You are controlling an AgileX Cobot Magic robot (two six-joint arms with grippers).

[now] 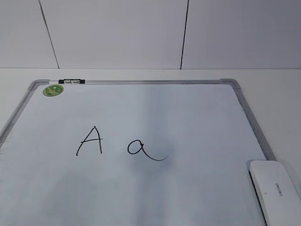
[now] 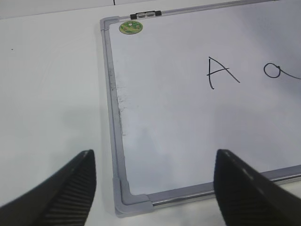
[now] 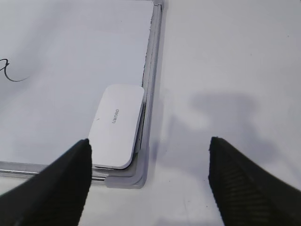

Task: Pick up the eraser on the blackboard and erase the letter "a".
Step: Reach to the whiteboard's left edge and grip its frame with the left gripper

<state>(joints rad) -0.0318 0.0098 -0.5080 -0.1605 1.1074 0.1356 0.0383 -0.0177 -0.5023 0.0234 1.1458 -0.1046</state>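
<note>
From my right wrist camera I see the right gripper (image 3: 148, 181) hanging spread wide with nothing between its fingers; the eraser (image 3: 116, 125) lies ahead of it and off toward the left fingertip (image 3: 70, 174), not between the fingers, and I can see clear space between the eraser and that finger; it rests flat on the blackboard (image 3: 70, 61), in the board's near right corner, its long side touching or just overhanging the silver frame, grey lettering facing up. The middle of the right gripper's gap sits over bare table (image 3: 225, 61) just outside the frame, so the eraser is up and left of centre for me. The letter "a" (image 3: 9, 70) shows only its tail at the far left edge of this view, well apart from the eraser.

On the left wrist camera the left gripper (image 2: 153, 181) is likewise spread and empty, hovering over the board's near left corner; the capital "A" (image 2: 220, 71) lies ahead and to the right of it, with the round "a" beyond at the frame edge.

In the exterior view neither gripper shows; the eraser sits at the lower right, well right of the "a"; a green sticker (image 1: 53, 90) marks the far left corner.
</note>
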